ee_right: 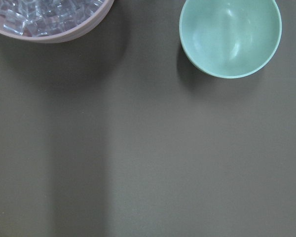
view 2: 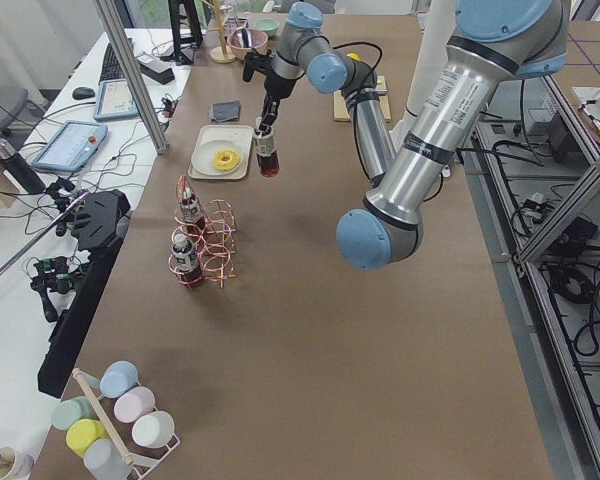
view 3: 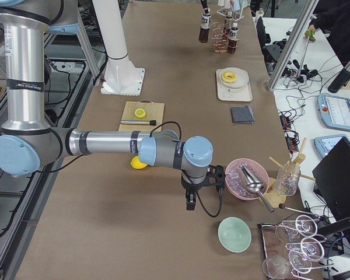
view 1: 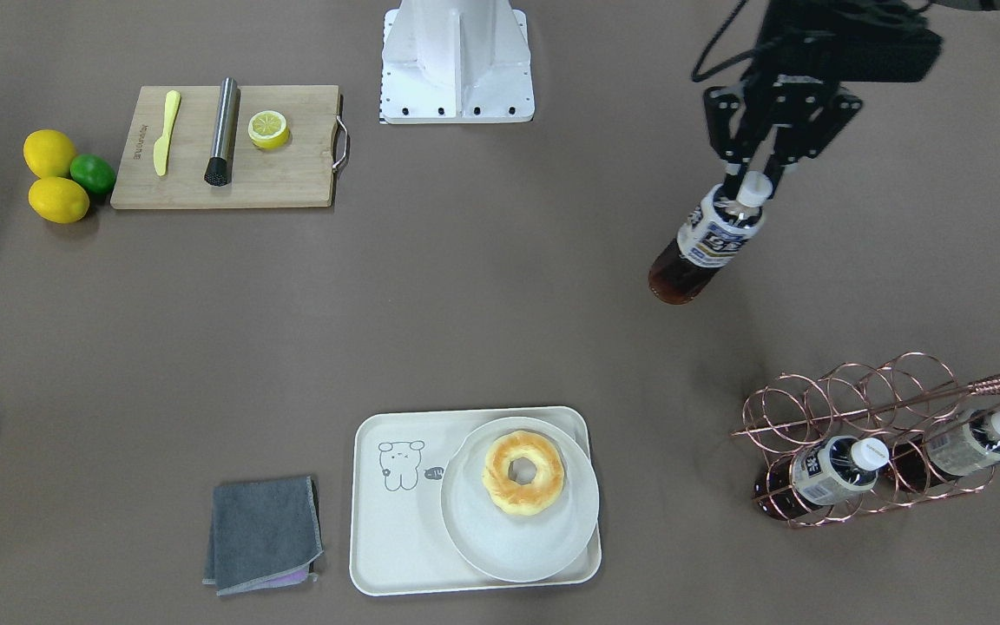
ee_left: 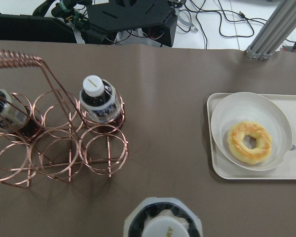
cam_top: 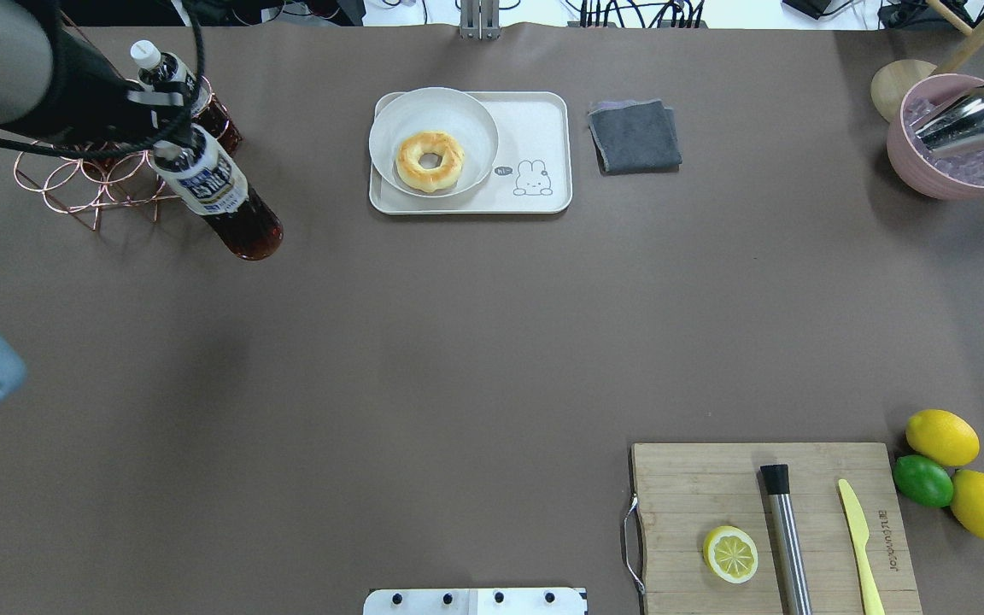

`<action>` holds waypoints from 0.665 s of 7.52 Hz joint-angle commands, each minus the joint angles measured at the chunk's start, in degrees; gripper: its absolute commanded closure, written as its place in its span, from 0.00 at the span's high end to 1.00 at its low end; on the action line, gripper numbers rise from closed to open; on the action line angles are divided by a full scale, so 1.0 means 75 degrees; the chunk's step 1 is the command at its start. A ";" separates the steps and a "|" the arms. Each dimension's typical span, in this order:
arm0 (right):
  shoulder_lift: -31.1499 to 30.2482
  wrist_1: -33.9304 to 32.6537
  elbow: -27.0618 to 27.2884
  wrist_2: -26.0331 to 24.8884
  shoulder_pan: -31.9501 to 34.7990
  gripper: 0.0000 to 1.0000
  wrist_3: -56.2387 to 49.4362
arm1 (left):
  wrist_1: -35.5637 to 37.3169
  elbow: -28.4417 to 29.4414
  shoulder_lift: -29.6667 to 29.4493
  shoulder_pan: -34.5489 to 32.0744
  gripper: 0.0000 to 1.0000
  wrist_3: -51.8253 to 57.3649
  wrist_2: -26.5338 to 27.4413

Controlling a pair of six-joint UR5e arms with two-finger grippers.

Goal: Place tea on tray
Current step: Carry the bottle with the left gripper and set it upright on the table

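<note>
My left jaws are clamped on the neck of the tea, just under its white cap, and the bottle hangs upright below them. The tray lies well apart from those jaws, off to their right. A plate with a doughnut fills one half of it, and the end with the drawing is bare. The copper rack, with two bottles in it, stands near the left jaws on their other side. The right jaws hover over the desk beside a mint bowl; I cannot tell whether they are apart or together.
</note>
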 commanded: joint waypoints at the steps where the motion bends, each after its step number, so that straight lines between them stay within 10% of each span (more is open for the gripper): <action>1: 0.0022 -0.0011 -0.0056 0.0019 -0.0007 1.00 0.0007 | 0.1478 0.0473 -0.1810 0.1983 0.00 -0.1672 0.1686; 5: 0.0080 -0.0011 -0.0091 0.0031 -0.0007 1.00 0.0007 | 0.1269 0.1881 -0.2881 0.3182 0.00 -0.2614 0.2558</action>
